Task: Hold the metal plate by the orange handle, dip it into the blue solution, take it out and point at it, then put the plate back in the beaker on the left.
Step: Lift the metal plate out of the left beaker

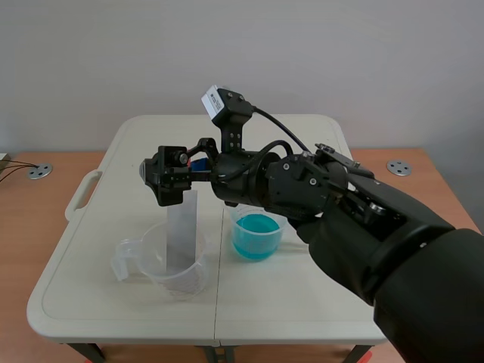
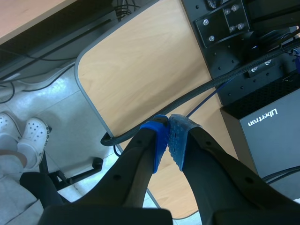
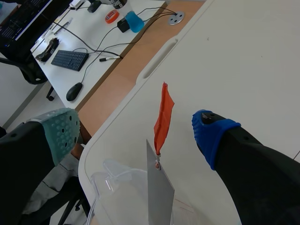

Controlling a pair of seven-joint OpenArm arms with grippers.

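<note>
**Step in hand (judged): grasp the handle.**

- Condition: the thin grey rectangular metal plate stands on end in the clear plastic spouted beaker, toward the near left corner of the cream folding table. It leans against the beaker's rim.
- The flat orange strip handle rises from the plate's upper edge.
- The right gripper hangs over this beaker with its fingers spread wide. The grey-green pad is on one side of the handle and the blue pad on the other. Neither touches it.
- The left gripper is off the table, its pads pressed together on nothing.

**Procedure**

1. Centre the handle between the pads, since it sits nearer the blue one.
2. Close on the flat faces of the strip, above the rivet.
3. The strip looks thin and flexible, so grip low to limit swing.
4. Lift straight up until the plate's lower edge clears the rim. A sideways pull could tip the light beaker.
5. Only then carry the plate to the clear beaker of blue solution, just beside it near the middle of the near edge.
</note>
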